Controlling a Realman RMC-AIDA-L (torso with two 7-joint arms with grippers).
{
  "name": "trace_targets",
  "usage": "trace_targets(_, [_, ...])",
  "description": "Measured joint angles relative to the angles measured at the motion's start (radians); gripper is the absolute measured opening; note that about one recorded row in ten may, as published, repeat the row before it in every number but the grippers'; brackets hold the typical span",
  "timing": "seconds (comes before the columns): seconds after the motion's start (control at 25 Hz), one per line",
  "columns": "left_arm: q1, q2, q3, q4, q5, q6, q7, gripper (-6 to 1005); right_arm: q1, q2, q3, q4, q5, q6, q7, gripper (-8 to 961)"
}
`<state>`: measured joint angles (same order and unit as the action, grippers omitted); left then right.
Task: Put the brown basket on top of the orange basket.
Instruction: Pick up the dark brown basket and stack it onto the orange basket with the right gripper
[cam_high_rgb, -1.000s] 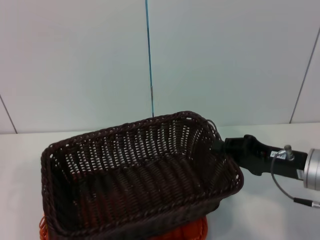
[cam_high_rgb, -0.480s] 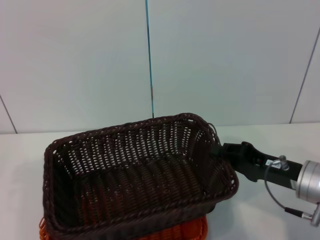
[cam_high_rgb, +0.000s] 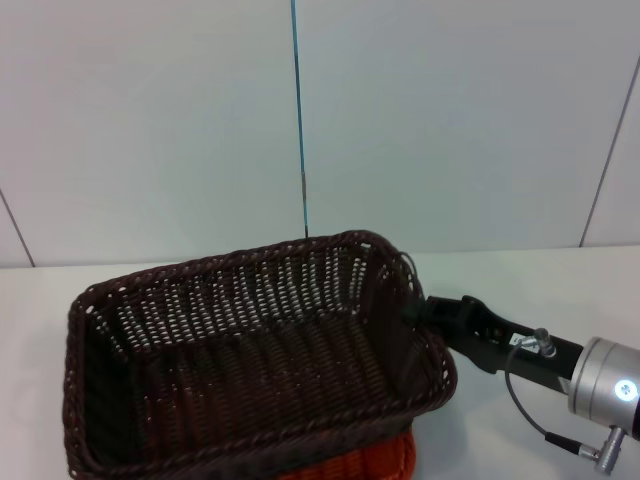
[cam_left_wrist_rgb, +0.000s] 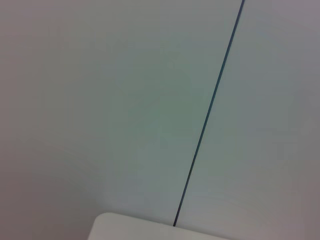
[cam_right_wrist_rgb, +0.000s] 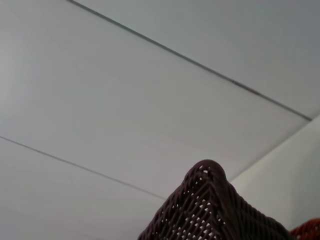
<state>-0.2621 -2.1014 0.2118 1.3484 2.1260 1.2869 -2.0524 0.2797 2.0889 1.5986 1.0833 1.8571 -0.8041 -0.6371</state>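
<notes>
While the right end effector (cam_high_rgb: 418, 308) gripped the brown basket (cam_high_rgb: 250, 360) by its right end, it hung just above the orange basket (cam_high_rgb: 350, 465), long axes aligned.

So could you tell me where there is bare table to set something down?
Bare table lies left of the brown basket, between it and the wall, and again behind the right gripper toward the right edge. The near middle is crowded: brown basket over the orange basket, gripper at its right end.
</notes>
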Motion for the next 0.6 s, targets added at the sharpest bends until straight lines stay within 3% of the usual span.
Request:
trace_targets(0.2, [0.000,0.000,0.000,0.000,0.000,0.000,0.000,661,-0.094,-0.002,-0.065,0.123,0.007,0.072,0.001,188])
trace_targets(0.6, [0.000,0.000,-0.003,-0.002,0.000,0.000,0.000,662,-0.141,0.000,-0.117,0.145,0.046,0.102,-0.024,188])
